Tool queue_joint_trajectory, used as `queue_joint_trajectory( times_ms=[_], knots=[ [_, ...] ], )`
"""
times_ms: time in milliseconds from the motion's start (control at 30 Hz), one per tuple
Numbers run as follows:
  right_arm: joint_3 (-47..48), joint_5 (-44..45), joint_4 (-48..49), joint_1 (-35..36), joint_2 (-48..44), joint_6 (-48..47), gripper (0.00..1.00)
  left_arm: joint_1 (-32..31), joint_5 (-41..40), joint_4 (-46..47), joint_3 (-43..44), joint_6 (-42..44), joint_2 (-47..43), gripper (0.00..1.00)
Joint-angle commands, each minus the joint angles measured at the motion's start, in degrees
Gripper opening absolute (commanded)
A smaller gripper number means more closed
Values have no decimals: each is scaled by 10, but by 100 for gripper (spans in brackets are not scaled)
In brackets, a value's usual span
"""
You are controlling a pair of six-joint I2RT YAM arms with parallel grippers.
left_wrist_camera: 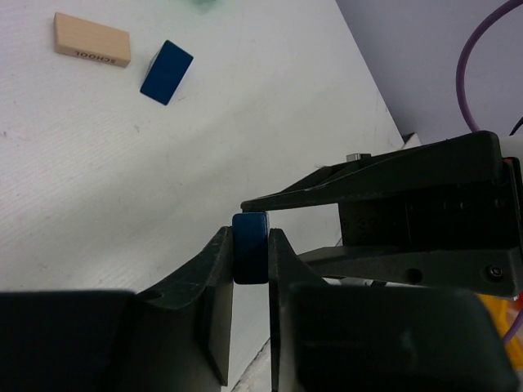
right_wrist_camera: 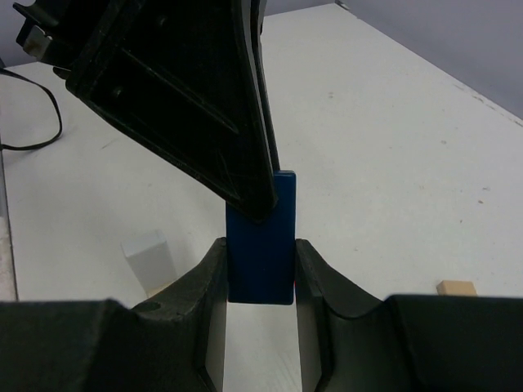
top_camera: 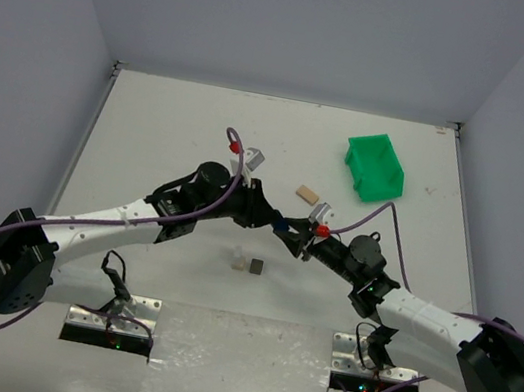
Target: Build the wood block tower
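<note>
Left gripper (left_wrist_camera: 250, 257), right gripper (right_wrist_camera: 260, 265): both clamping the same dark blue piece (right_wrist_camera: 270, 237) from opposite ends, near the tan plank (left_wrist_camera: 91, 39).

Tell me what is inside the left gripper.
A dark blue block is clamped in the left gripper; the right gripper grips the same block. How far it reaches down inside the left gripper is covered by the fingers.
</note>
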Motion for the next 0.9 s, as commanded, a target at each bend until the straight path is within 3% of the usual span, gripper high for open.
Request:
queue_joint_trajectory(
  times_ms=[0, 67, 167, 233, 467, 600, 733, 867],
  knots=[
    [4, 23, 40, -3, -9, -7, 29, -10, -8, 22, 19, 3, -1, 0],
    [10, 34, 25, -3, -8, -5, 42, -16, -24, 19, 19, 4, -5, 0],
    [24, 51, -32, -3, -10, 6, 83, -37, -91, -14, 27, 9, -19, 0],
    [34, 61, -71, -3, -27, 10, 99, -59, -153, -53, 44, 11, -28, 0],
    [7, 109, -172, -4, -149, 24, 99, -112, -295, -163, 49, -19, -47, 0],
    [-18, 236, -222, -4, -243, 52, 99, -197, -423, -243, 75, -64, -37, 0],
    [-38, 364, -229, -4, -282, 69, 99, -242, -447, -258, 78, -92, -28, 0],
    [-46, 396, -231, -4, -294, 73, 99, -255, -468, -289, 80, -111, -5, 0]
  ],
)
